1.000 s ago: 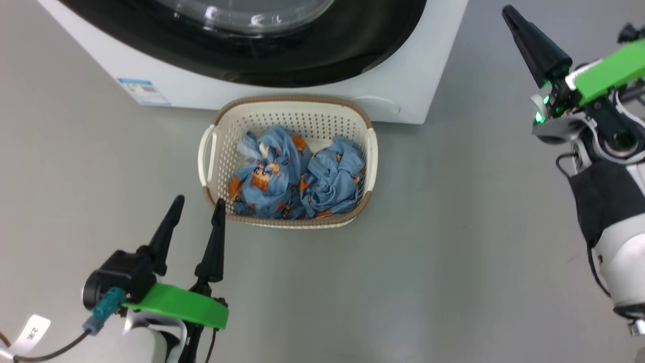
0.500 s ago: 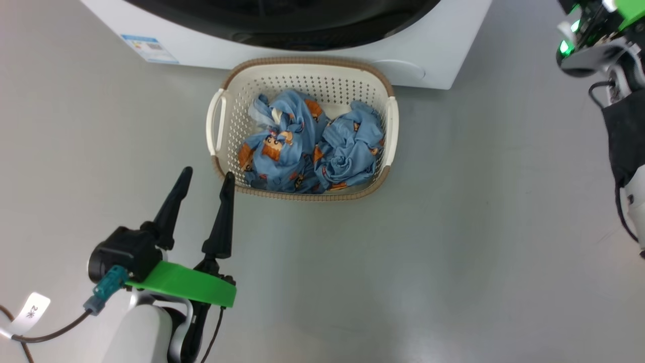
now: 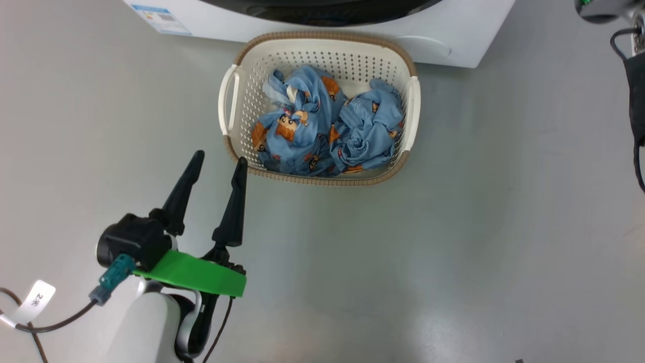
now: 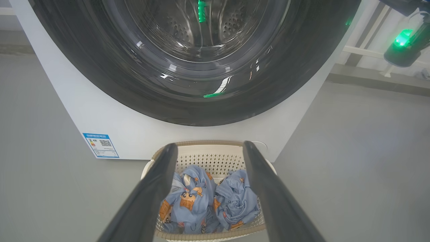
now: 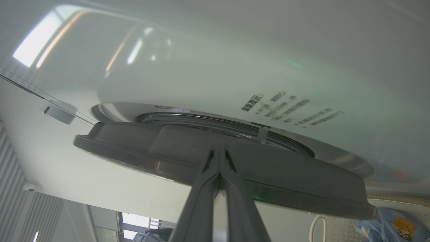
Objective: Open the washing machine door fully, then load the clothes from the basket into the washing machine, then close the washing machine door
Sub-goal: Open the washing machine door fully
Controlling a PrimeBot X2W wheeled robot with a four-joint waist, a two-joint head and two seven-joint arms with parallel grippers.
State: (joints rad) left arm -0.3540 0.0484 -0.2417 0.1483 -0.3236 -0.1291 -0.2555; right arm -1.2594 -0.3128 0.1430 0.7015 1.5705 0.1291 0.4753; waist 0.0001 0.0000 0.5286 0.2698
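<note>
The cream basket (image 3: 229, 96) stands on the floor against the white washing machine (image 3: 468, 30), holding the blue bear-print clothes (image 3: 322, 126) as two bundles. My left gripper (image 3: 220, 157) is open and empty, hovering just short of the basket's near left corner. Through its wrist view the left gripper (image 4: 209, 146) frames the clothes (image 4: 208, 201) in the basket (image 4: 208, 158), below the washing machine door (image 4: 100, 87), whose black rim stands a little off the front. My right gripper (image 5: 220, 149) is shut, its tips at the edge of the door's dark rim (image 5: 134, 144).
Grey floor (image 3: 478, 227) spreads around the basket. A blue label (image 3: 158, 12) sits on the machine's lower left front. My right arm (image 3: 637, 65) reaches up at the far right edge; its green light (image 4: 403, 37) glows beside the machine.
The head camera has tipped, so basket and machine slid up the picture. My right gripper, shut throughout, moved out of the head view's top right corner toward the machine. The left gripper stayed open.
</note>
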